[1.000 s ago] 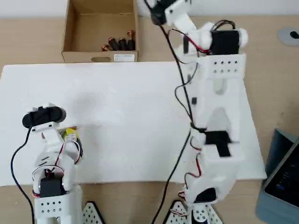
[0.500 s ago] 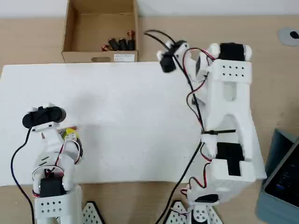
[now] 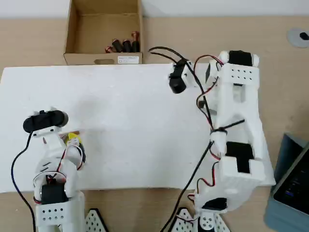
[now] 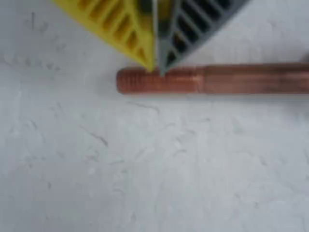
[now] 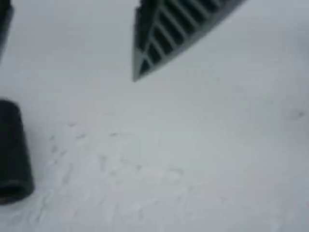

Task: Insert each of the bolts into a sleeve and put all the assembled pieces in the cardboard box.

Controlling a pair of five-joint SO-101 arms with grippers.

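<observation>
Nearest, the left gripper (image 4: 155, 66) has its jaws closed together, tips touching the threaded end of a copper bolt (image 4: 227, 79) lying flat on the white mat (image 3: 135, 125). Nudged sideways, the round bolt may roll away. Farther on, the right gripper (image 3: 181, 79) hangs empty, jaws parted, near a black sleeve (image 5: 13, 154), which a careless descent could knock aside. Beyond, the cardboard box (image 3: 70, 34) holds assembled pieces (image 3: 123, 46).

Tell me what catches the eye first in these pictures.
A copper bolt lies on the white mat, with the left gripper's shut tips right at its threaded end. A few assembled pieces already sit in the cardboard box beyond the mat's far edge, and a black sleeve lies on the mat in the right wrist view.
</observation>
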